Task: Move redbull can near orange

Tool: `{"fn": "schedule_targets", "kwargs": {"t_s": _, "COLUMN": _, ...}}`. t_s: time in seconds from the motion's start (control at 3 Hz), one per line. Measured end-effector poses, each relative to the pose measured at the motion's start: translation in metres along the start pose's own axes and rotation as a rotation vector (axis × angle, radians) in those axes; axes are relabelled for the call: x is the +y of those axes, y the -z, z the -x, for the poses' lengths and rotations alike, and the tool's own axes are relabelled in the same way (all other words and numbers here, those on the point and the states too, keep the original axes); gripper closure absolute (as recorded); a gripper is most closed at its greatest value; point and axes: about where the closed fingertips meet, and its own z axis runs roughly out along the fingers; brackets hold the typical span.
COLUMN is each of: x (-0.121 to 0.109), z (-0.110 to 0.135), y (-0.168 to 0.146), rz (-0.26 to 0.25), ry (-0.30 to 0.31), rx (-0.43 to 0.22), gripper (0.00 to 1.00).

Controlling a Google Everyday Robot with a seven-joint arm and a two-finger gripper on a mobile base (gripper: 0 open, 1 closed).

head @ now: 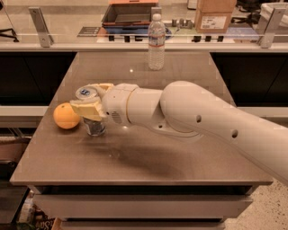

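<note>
The redbull can [94, 127], silver-grey with a pull-tab top, stands upright on the brown table [148, 157] near its left edge. The orange [66, 116] lies just left of the can, a small gap between them. My gripper [90, 101] reaches in from the right and its yellowish fingers [84, 109] sit on both sides of the can's upper half, opening. The can's base seems to rest on the table. My white arm covers the middle of the table.
A clear plastic water bottle [156, 41] stands at the table's far edge. Behind it is a counter with a glass rail, a dark tray [129, 13] and a cardboard box [215, 14]. The table's left edge is close to the orange.
</note>
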Motion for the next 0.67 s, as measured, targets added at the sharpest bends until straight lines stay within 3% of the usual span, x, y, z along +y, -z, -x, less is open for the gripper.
{"fn": "schedule_targets", "kwargs": {"t_s": 0.33, "x": 0.0017, "z": 0.0010, "y": -0.0009, "rz": 0.003, "ry": 0.003, "rx": 0.000, "gripper": 0.12}}
{"fn": "schedule_targets", "kwargs": {"t_s": 0.67, "x": 0.0033, "z": 0.0019, "y": -0.0017, "rz": 0.005, "ry": 0.005, "rx": 0.000, "gripper": 0.00}}
